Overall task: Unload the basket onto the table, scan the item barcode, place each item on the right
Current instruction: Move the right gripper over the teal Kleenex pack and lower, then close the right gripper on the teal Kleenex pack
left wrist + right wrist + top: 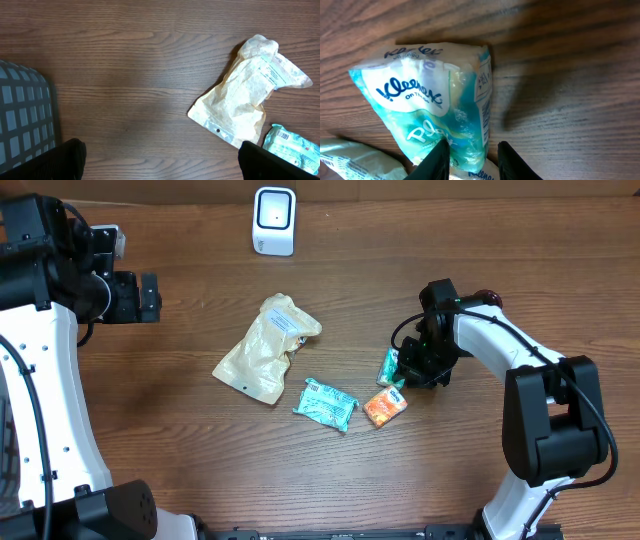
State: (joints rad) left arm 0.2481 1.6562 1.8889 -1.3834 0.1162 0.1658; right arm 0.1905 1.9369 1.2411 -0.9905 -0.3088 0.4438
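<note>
A teal Kleenex tissue pack (390,366) lies right of the table's middle. My right gripper (407,371) is part open at its lower end. In the right wrist view the pack (430,100) fills much of the frame's left half, a printed label runs down its right edge, and the gripper (472,152) has a dark finger on each side of it. The white barcode scanner (274,220) stands at the far edge. My left gripper (150,297) hangs open over bare wood at the left; in the left wrist view the gripper (162,165) holds nothing.
A beige pouch (265,348) lies mid-table, with a second teal pack (326,403) and an orange pack (384,407) nearer the front. The left wrist view shows the pouch (245,100), that teal pack (295,147) and a grey basket (20,120) at the left edge.
</note>
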